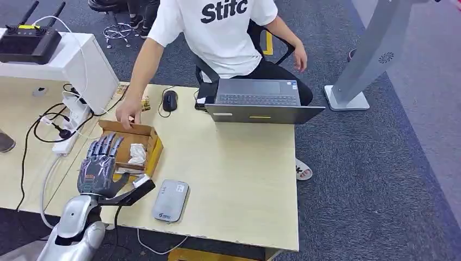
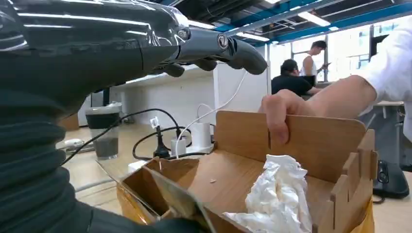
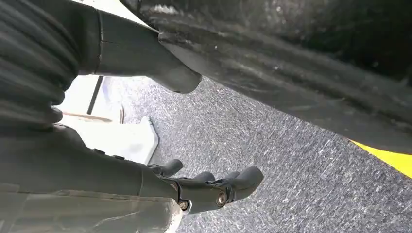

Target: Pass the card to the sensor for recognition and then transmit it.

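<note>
Wide wooden tabletop (image 1: 244,179) in front of the robot, a person (image 1: 217,32) sitting across with a laptop (image 1: 255,100). Cardboard box (image 1: 155,147) sits near the left edge; the person's hand (image 1: 128,114) steadies its far wall. Grey flat sensor (image 1: 170,200) lies just beside the box, on the robot's side. Left robot hand (image 1: 100,163) hovers over the box w/ fingers stretched out and apart, nothing in it. Right robot hand (image 3: 214,187) hangs down by the floor, fingers loosely curled, holding nothing afaict. Crumpled white paper (image 2: 277,199) lies inside the box; a thin flat sheet that's prob the card (image 2: 182,196) leans at the near corner, under the palm. Step in hand looks like the pickup: lower slowly, pinch the card's edge only, avoid the paper and the person's fingers, then carry it flat over to the sensor.
</note>
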{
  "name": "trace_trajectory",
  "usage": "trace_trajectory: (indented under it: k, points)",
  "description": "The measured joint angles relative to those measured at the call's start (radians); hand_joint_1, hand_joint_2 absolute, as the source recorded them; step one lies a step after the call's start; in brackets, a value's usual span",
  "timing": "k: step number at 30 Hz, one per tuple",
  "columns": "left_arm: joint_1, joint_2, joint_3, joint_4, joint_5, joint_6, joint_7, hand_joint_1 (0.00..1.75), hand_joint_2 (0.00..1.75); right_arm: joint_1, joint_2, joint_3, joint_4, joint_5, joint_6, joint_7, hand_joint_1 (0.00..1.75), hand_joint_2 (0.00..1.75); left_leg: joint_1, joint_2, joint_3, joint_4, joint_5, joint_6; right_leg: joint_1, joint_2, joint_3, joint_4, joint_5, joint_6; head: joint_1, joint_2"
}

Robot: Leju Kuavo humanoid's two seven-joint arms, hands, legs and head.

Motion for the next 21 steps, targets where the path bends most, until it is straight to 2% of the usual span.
trace_trajectory:
  k: [1,5,6,18,21]
  points:
    - [0.0,0.0,0.0,0.0,0.0,-0.002,0.0,1.47,1.75,0.0,0.0,0.0,0.0,0.0,0.0,0.0,0.0,1.75,0.0,0.0,0.0,0.0,0.0,0.0,0.0,0.0,0.0,0.0,0.0,0.0,0.0,0.0]
    - [0.0,0.0,-0.001,0.003,0.0,-0.007,0.0,1.52,1.75,0.0,0.0,0.0,0.0,0.0,0.0,0.0,0.0,1.75,0.0,0.0,0.0,0.0,0.0,0.0,0.0,0.0,0.0,0.0,0.0,0.0,0.0,0.0]
    - [0.0,0.0,-0.001,0.004,0.0,-0.011,0.0,1.59,1.75,0.0,0.0,0.0,0.0,0.0,0.0,0.001,0.0,1.75,0.0,0.0,0.0,0.0,0.0,0.0,0.0,0.0,0.0,0.0,0.0,0.0,0.0,0.0]
    - [0.008,0.018,-0.014,0.015,0.019,-0.056,-0.009,1.62,1.75,0.0,0.0,0.0,0.0,0.0,0.0,0.0,0.0,1.75,0.0,0.0,0.0,0.0,0.0,0.0,0.0,0.0,0.0,0.0,0.0,0.0,0.0,0.0]
    - [0.01,0.018,-0.015,0.018,0.02,-0.057,-0.009,1.54,1.75,0.0,0.0,0.0,0.0,0.0,0.0,-0.001,0.0,1.75,0.0,0.0,0.0,0.0,0.0,0.0,0.0,0.0,0.0,0.0,0.0,0.0,0.0,0.0]
